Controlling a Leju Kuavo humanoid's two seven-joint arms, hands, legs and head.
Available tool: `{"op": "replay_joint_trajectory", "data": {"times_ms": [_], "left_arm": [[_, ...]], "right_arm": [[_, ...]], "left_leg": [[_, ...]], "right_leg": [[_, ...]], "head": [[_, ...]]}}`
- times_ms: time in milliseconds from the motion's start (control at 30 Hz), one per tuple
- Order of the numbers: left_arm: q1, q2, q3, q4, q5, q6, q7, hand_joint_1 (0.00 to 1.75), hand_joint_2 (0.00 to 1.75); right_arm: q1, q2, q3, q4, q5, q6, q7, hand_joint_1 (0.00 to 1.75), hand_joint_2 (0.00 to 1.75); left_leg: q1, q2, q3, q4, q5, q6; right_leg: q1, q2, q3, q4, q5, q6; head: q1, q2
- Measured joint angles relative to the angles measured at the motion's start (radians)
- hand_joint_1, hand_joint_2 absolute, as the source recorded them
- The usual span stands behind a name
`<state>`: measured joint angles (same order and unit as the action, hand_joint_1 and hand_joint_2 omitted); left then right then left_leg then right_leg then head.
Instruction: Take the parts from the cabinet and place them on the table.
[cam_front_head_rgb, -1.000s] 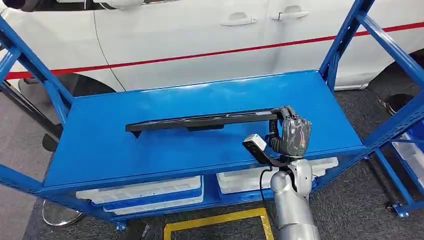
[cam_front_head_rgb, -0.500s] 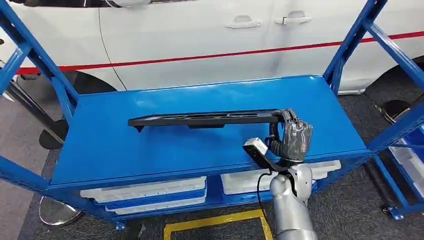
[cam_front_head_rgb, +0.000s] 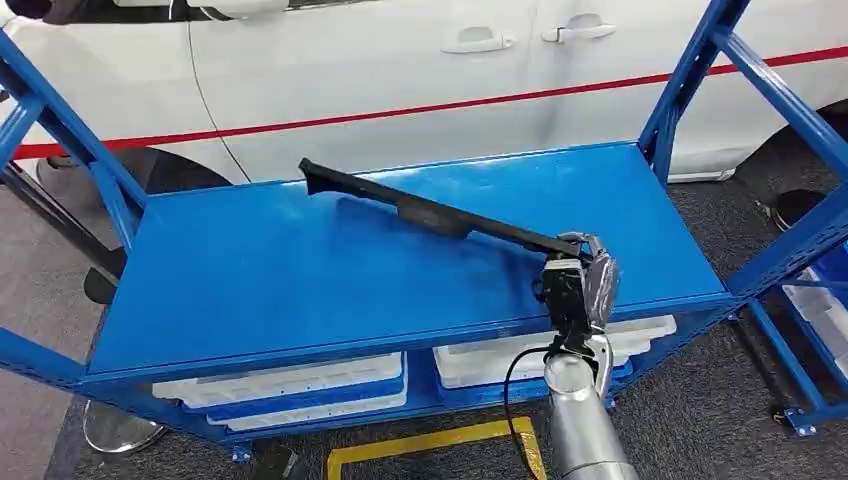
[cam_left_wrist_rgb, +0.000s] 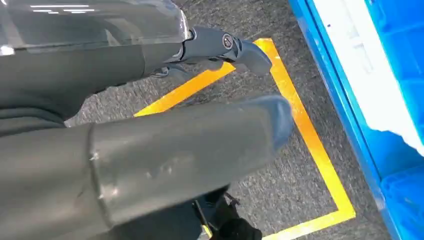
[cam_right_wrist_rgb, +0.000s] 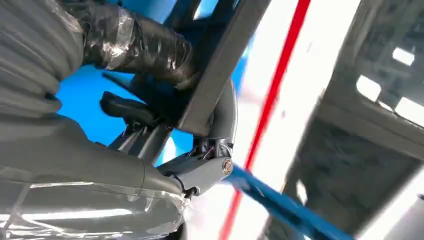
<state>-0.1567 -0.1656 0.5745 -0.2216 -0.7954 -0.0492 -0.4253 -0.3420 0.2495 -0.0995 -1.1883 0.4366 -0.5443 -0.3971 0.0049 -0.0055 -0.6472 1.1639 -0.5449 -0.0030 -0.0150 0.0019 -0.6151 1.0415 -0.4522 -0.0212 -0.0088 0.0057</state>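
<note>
- Part (cam_front_head_rgb: 430, 212), long and black, is gripped at its near end by the right robot hand (cam_front_head_rgb: 578, 280), fingers clamped around it.
- Part is slanted above the blue tabletop (cam_front_head_rgb: 300, 270), far end raised toward the white car (cam_front_head_rgb: 400, 70).
- Left robot hand (cam_left_wrist_rgb: 150, 125) is seen over the floor, holding nothing; fingers apart.

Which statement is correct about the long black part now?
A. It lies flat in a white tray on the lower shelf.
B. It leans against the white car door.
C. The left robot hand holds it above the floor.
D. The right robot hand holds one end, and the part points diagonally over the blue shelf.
D: the right robot hand grips the near end of the long black part, which runs diagonally across the blue shelf.
</note>
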Motion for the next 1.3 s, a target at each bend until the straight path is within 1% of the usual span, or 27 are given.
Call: {"op": "replay_joint_trajectory", "data": {"times_ms": [67, 100, 133, 167, 233, 267, 400, 433, 467, 567, 600, 633, 667, 733, 767, 833, 867, 900, 933, 1000, 1067, 1100, 1133, 1167, 1233, 1267, 1300], "left_arm": [[0.003, 0.0, 0.0, 0.0, 0.0, 0.0, 0.0, 0.0, 0.0], [0.006, 0.0, 0.0, 0.0, 0.0, 0.0, 0.0, 0.0, 0.0], [0.007, 0.0, 0.0, 0.0, 0.0, 0.0, 0.0, 0.0, 0.0], [0.007, 0.0, 0.0, 0.0, 0.0, 0.0, 0.0, 0.0, 0.0], [0.006, 0.0, 0.0, 0.0, 0.0, 0.0, 0.0, 0.0, 0.0], [0.004, 0.002, 0.0, 0.0, 0.0, 0.0, 0.0, 0.0, 0.0], [0.006, 0.003, 0.0, 0.0, 0.0, 0.0, -0.002, 0.0, 0.0], [0.006, 0.003, 0.0, 0.0, 0.0, 0.0, -0.003, 0.0, 0.0], [0.005, 0.003, 0.0, 0.0, 0.0, 0.001, -0.003, 0.0, 0.0], [0.005, 0.003, 0.0, 0.0, 0.0, 0.001, -0.004, 0.0, 0.0], [0.007, 0.003, 0.0, 0.0, 0.0, 0.001, -0.004, 0.0, 0.0], [0.007, 0.003, 0.0, 0.0, 0.0, 0.001, -0.004, 0.0, 0.0], [0.007, 0.003, 0.0, 0.0, 0.0, 0.001, -0.004, 0.0, 0.0], [0.007, 0.002, 0.0, 0.0, 0.0, 0.001, -0.004, 0.0, 0.0], [0.007, 0.002, 0.0, 0.0, 0.0, 0.001, -0.004, 0.0, 0.0], [0.005, 0.003, 0.0, 0.0, 0.0, 0.001, -0.004, 0.0, 0.0], [0.006, 0.003, 0.0, 0.0, -0.001, 0.001, -0.004, 0.0, 0.0], [0.006, 0.003, 0.0, 0.0, -0.001, 0.001, -0.004, 0.0, 0.0], [0.006, 0.003, 0.0, 0.0, -0.001, 0.001, -0.004, 0.0, 0.0], [0.006, 0.003, 0.0, 0.0, -0.001, 0.001, -0.005, 0.0, 0.0], [0.007, 0.003, 0.0, 0.0, -0.001, 0.001, -0.004, 0.0, 0.0], [0.008, 0.003, 0.0, 0.0, -0.001, 0.001, -0.004, 0.0, 0.0], [0.01, 0.003, 0.0, 0.0, -0.001, 0.001, -0.004, 0.0, 0.0], [0.01, 0.003, 0.0, 0.0, -0.001, 0.001, -0.004, 0.0, 0.0], [0.008, 0.003, 0.0, 0.0, -0.001, 0.001, -0.005, 0.0, 0.0], [0.007, 0.003, 0.0, 0.0, -0.001, 0.001, -0.005, 0.0, 0.0], [0.004, 0.004, 0.0, 0.0, -0.001, 0.001, -0.005, 0.0, 0.0]], "right_arm": [[-0.002, -0.01, 0.014, 0.014, -0.059, 0.04, -0.003, 1.75, 1.75], [-0.003, -0.014, 0.018, 0.02, -0.074, 0.05, -0.003, 1.75, 1.75], [-0.004, -0.016, 0.023, 0.025, -0.083, 0.058, -0.004, 1.75, 1.75], [-0.007, -0.019, 0.027, 0.029, -0.091, 0.064, -0.004, 1.75, 1.75], [-0.012, -0.024, 0.039, 0.038, -0.103, 0.072, -0.004, 1.75, 1.75], [-0.014, -0.026, 0.044, 0.042, -0.107, 0.075, -0.006, 1.75, 1.75], [-0.017, -0.032, 0.061, 0.059, -0.112, 0.08, -0.009, 1.75, 1.75], [-0.02, -0.034, 0.065, 0.062, -0.112, 0.08, -0.01, 1.75, 1.75], [-0.022, -0.038, 0.066, 0.065, -0.112, 0.08, -0.011, 1.75, 1.75], [-0.025, -0.044, 0.071, 0.078, -0.123, 0.083, -0.011, 1.75, 1.75], [-0.025, -0.048, 0.072, 0.083, -0.127, 0.083, -0.012, 1.75, 1.75], [-0.026, -0.05, 0.074, 0.087, -0.127, 0.083, -0.015, 1.75, 1.75], [-0.027, -0.052, 0.074, 0.089, -0.126, 0.082, -0.017, 1.75, 1.75], [-0.034, -0.055, 0.079, 0.093, -0.122, 0.082, -0.02, 1.75, 1.75], [-0.039, -0.056, 0.081, 0.094, -0.121, 0.082, -0.02, 1.75, 1.75], [-0.04, -0.056, 0.088, 0.097, -0.117, 0.082, -0.021, 1.75, 1.75], [-0.041, -0.058, 0.089, 0.099, -0.116, 0.082, -0.022, 0.94, 1.75], [-0.041, -0.058, 0.089, 0.1, -0.115, 0.082, -0.022, 0.94, 1.75], [-0.042, -0.058, 0.091, 0.1, -0.114, 0.082, -0.02, 0.0, 1.75], [-0.042, -0.058, 0.092, 0.103, -0.11, 0.081, -0.017, 0.0, 1.75], [-0.041, -0.058, 0.094, 0.109, -0.094, 0.078, -0.014, 0.0, 1.75], [-0.041, -0.059, 0.096, 0.113, -0.074, 0.07, -0.009, 0.0, 1.75], [-0.041, -0.06, 0.101, 0.118, -0.045, 0.055, -0.005, 0.0, 1.75], [-0.041, -0.063, 0.109, 0.124, -0.006, 0.036, 0.001, 0.0, 1.75], [-0.046, -0.065, 0.124, 0.131, 0.068, -0.004, 0.013, 0.0, 1.75], [-0.049, -0.066, 0.13, 0.135, 0.099, -0.022, 0.019, 0.0, 1.75], [-0.053, -0.068, 0.133, 0.138, 0.121, -0.038, 0.022, 0.0, 1.75]], "left_leg": [[0.001, 0.0, -0.068, 0.147, -0.057, -0.004], [0.001, 0.0, -0.082, 0.175, -0.054, -0.004], [0.001, 0.0, -0.071, 0.15, -0.028, -0.002], [0.001, 0.0, -0.041, 0.087, 0.012, 0.002], [-0.002, 0.0, 0.051, -0.1, 0.099, 0.017], [-0.006, 0.0, 0.066, -0.135, 0.084, 0.022], [-0.013, -0.002, 0.066, -0.148, 0.094, 0.034], [0.002, 0.001, 0.075, -0.166, 0.106, 0.042], [-0.002, 0.002, 0.077, -0.173, 0.11, 0.045], [-0.003, 0.002, 0.073, -0.171, 0.111, 0.051], [-0.003, 0.002, 0.072, -0.169, 0.111, 0.051], [-0.003, 0.002, 0.072, -0.168, 0.11, 0.05], [-0.002, 0.001, 0.072, -0.166, 0.109, 0.049], [0.0, 0.0, 0.073, -0.156, 0.102, 0.042], [-0.002, -0.001, 0.069, -0.147, 0.097, 0.035], [-0.007, -0.001, 0.064, -0.141, 0.093, 0.027], [-0.006, -0.001, 0.065, -0.143, 0.094, 0.022], [-0.004, -0.001, 0.066, -0.144, 0.095, 0.017], [-0.003, -0.002, 0.062, -0.14, 0.09, 0.013], [0.0, 0.0, 0.031, -0.064, 0.033, 0.001], [0.004, 0.0, -0.041, 0.098, -0.043, -0.006], [0.004, 0.0, -0.07, 0.158, -0.059, -0.008], [0.004, 0.0, -0.076, 0.169, -0.049, -0.007], [0.004, 0.0, -0.062, 0.136, -0.02, -0.005], [0.003, 0.0, 0.019, -0.036, 0.075, 0.007], [0.0, 0.0, 0.055, -0.123, 0.101, 0.018], [-0.005, 0.0, 0.068, -0.141, 0.091, 0.021]], "right_leg": [[0.002, -0.002, 0.0, 0.0, -0.001, -0.001], [0.003, -0.002, 0.001, 0.001, -0.001, -0.001], [0.003, -0.001, 0.002, 0.001, -0.001, -0.001], [0.003, 0.0, 0.003, 0.001, -0.001, -0.001], [0.003, 0.002, 0.007, 0.0, -0.001, 0.0], [0.006, 0.003, 0.005, 0.0, -0.001, 0.003], [0.003, 0.004, 0.004, -0.008, 0.008, 0.026], [0.006, 0.003, 0.002, -0.001, 0.001, 0.031], [0.006, 0.002, -0.007, 0.022, -0.019, 0.036], [0.003, 0.002, -0.107, 0.239, -0.129, 0.042], [0.002, 0.002, -0.129, 0.283, -0.136, 0.044], [0.001, 0.001, -0.127, 0.278, -0.121, 0.045], [-0.001, 0.0, -0.105, 0.235, -0.089, 0.046], [-0.002, -0.001, -0.018, 0.067, -0.007, 0.043], [-0.002, -0.001, 0.011, 0.005, -0.011, 0.039], [0.003, 0.0, 0.008, 0.004, -0.008, 0.027], [0.006, 0.001, 0.008, 0.005, -0.008, 0.023], [0.008, 0.001, 0.007, 0.003, -0.006, 0.016], [0.001, -0.001, 0.01, -0.005, -0.001, 0.008], [0.0, -0.003, 0.009, -0.006, 0.001, -0.003], [0.002, -0.002, 0.006, -0.005, 0.001, -0.004], [0.002, -0.002, 0.005, -0.005, 0.001, -0.004], [0.003, -0.002, 0.005, -0.005, 0.001, -0.004], [0.003, -0.001, 0.006, -0.004, 0.001, -0.003], [0.004, 0.001, 0.009, -0.004, 0.0, -0.002], [0.003, 0.001, 0.009, -0.005, -0.001, -0.001], [0.01, 0.001, 0.006, -0.003, -0.001, 0.005]], "head": [[0.0, 0.0], [0.0, 0.0], [0.0, 0.0], [0.0, 0.0], [0.0, 0.0], [0.0, 0.0], [0.0, 0.0], [0.0, 0.0], [0.001, 0.0], [0.001, 0.0], [0.002, 0.0], [0.001, 0.0], [0.002, 0.0], [0.001, 0.0], [0.002, 0.0], [0.001, 0.0], [0.001, 0.0], [0.002, 0.0], [0.001, 0.0], [0.0, 0.0], [0.0, 0.0], [0.0, 0.0], [0.0, 0.0], [0.0, 0.0], [0.0, 0.0], [0.001, 0.0], [0.0, 0.0]]}}
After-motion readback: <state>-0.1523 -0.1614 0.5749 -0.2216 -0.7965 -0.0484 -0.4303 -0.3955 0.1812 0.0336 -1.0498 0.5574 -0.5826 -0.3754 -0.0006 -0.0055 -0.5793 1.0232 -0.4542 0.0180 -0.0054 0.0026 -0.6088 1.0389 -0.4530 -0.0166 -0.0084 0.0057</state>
